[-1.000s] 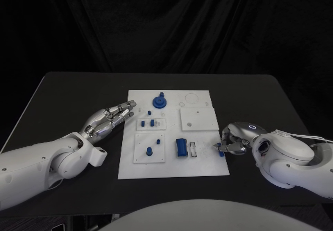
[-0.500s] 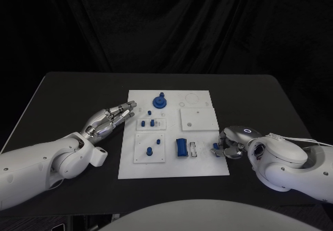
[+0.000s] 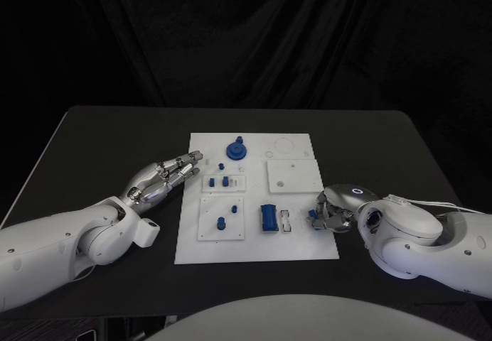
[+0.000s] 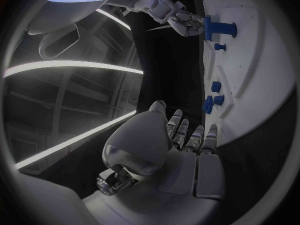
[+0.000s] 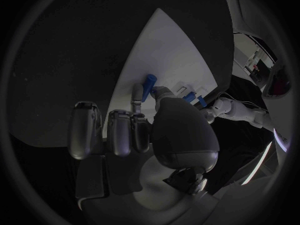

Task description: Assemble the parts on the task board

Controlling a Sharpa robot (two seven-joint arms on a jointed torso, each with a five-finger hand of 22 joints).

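At the task board (image 3: pixel 257 245) right edge, right hand (image 3: pixel 330 213) pinches a small blue part (image 5: pixel 149 85) above the plate. Left hand (image 3: pixel 164 177) hovers over the desk (image 3: pixel 102 142), fingers loosely apart, holding nothing.

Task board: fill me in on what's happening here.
The right hand pinches a small blue part over the right edge of the white board, near a blue block standing on it. The left hand hovers open at the board's left edge, holding nothing. Other blue parts already stand on the board.
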